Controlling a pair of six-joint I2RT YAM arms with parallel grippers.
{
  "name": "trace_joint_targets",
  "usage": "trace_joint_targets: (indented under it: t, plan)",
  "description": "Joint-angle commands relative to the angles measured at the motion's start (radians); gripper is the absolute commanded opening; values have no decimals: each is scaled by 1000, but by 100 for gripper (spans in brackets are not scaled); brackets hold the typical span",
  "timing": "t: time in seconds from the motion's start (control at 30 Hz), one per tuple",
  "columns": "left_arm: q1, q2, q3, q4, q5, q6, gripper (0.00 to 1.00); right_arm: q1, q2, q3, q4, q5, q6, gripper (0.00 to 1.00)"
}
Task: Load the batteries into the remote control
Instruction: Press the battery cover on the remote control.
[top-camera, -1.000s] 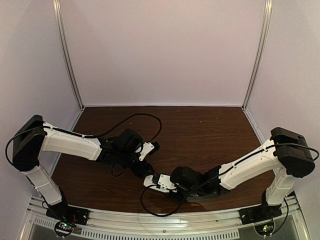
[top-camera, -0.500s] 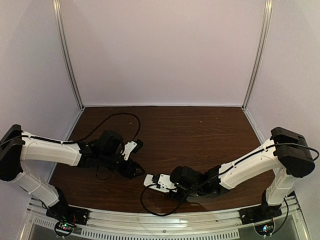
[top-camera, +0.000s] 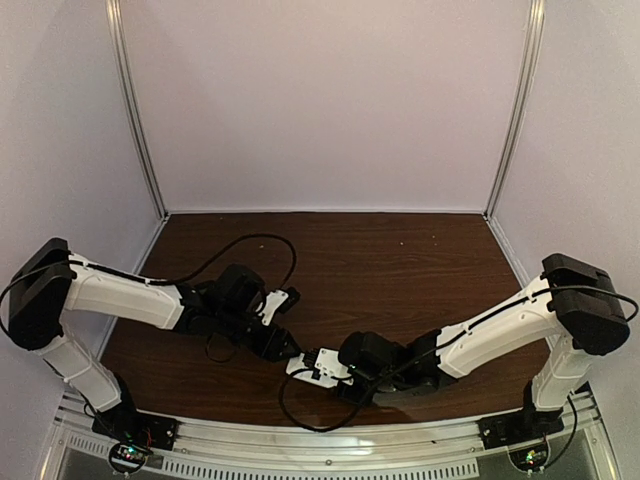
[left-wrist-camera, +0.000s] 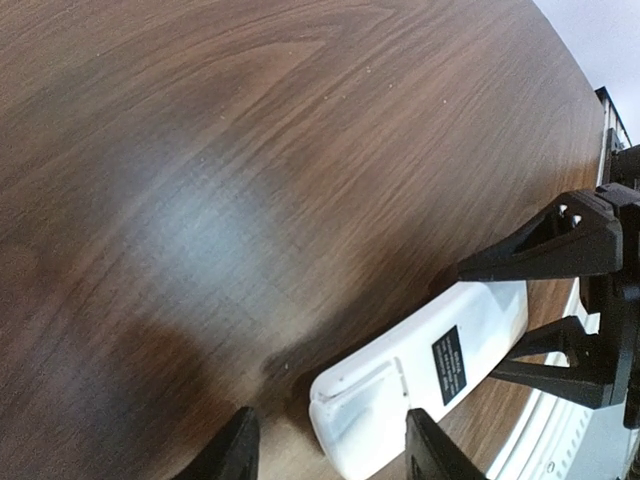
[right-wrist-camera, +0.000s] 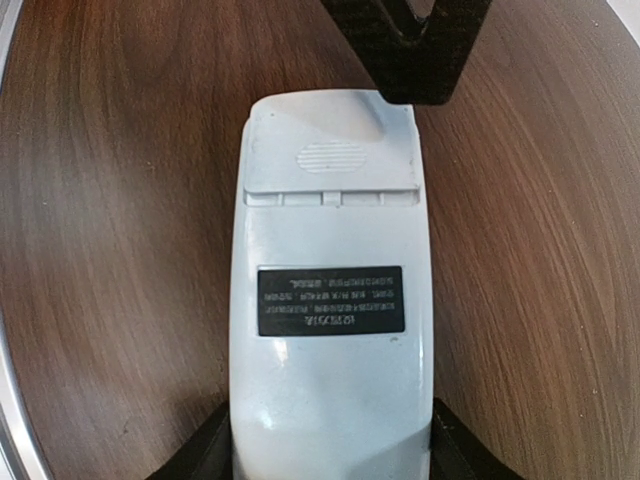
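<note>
The white remote control (right-wrist-camera: 330, 300) lies back-up on the brown table (top-camera: 400, 260), black label showing. Its ridged battery cover (right-wrist-camera: 331, 152) sits in place at the far end. My right gripper (right-wrist-camera: 330, 452) is shut on the remote's near end, a black finger pressed against each side. My left gripper (left-wrist-camera: 331, 445) is open, its fingers standing either side of the cover end, with a gap on the left. In the top view the remote control (top-camera: 316, 364) lies between the left gripper (top-camera: 291, 349) and the right gripper (top-camera: 326, 366). The batteries are out of view.
A black cable (top-camera: 250, 250) loops over the table behind my left arm, and another (top-camera: 300, 415) hangs below the right wrist. White walls close in the table on three sides. A metal rail (top-camera: 320, 445) runs along the near edge.
My left arm swung back to the left, then came back in; its fingertips now stand at the remote's cover end. The right arm and remote have stayed put.
</note>
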Motion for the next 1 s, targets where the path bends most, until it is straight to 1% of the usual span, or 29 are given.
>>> trace_joint_targets:
  t: [0.0,0.17,0.5,0.7,0.97]
  plan:
    - [-9,35,45,-9,21,-15,49,6,9,15,-31,-14,18,0]
    - [-20,76,73,-56,7,-13,42,6,11,15,-29,-10,24,0]
    - [-40,151,126,-147,-54,-4,34,6,1,4,-17,-5,30,0]
    - [-57,212,156,-203,-74,12,31,6,-1,2,-11,-4,35,0]
    - [-78,270,167,-274,-65,21,27,4,-9,0,-7,5,53,0]
